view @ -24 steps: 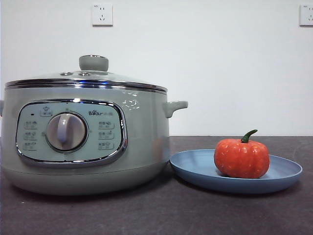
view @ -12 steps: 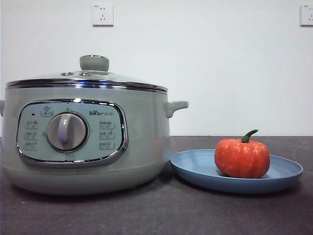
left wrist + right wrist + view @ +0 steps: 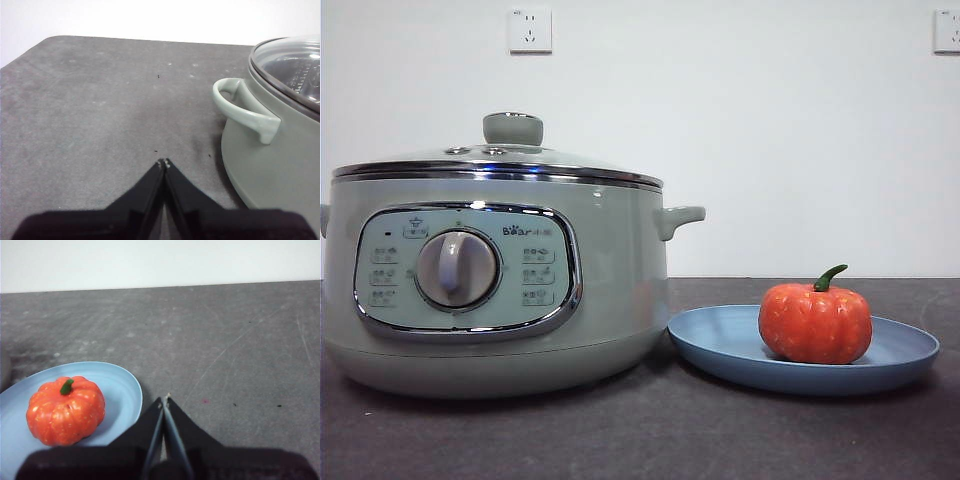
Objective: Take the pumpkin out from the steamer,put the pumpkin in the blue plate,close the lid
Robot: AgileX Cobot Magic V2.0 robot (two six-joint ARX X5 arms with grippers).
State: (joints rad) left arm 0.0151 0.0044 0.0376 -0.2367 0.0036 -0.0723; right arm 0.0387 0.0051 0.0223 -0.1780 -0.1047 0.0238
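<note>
- The steamer (image 3: 495,290) stood on the dark grey table (image 3: 650,430), at the left of the front view, its chrome-framed control panel (image 3: 468,272) facing the camera.
- On that panel, the word "Bear" was printed just beside the upper right of the central dial (image 3: 457,268); the small button labels around the dial were too fine to read.
- The lid (image 3: 500,160) sat closed on the steamer's rim, its pale green knob (image 3: 513,128) upright at the centre.
- The blue plate (image 3: 720,345) lay just beside the steamer on the right, close to its base.
- The pumpkin (image 3: 815,322) rested upright on the plate, green stem curving up.
- Two white wall sockets (image 3: 529,29) showed on the wall behind; no legible writing on them.
- The left gripper (image 3: 164,162) hung over bare table near the steamer's side handle (image 3: 242,107), its jaws pressed together and holding nothing.
- The right gripper (image 3: 165,399) hovered near the plate's edge, apart from the pumpkin, jaws likewise closed tip to tip and empty.
</note>
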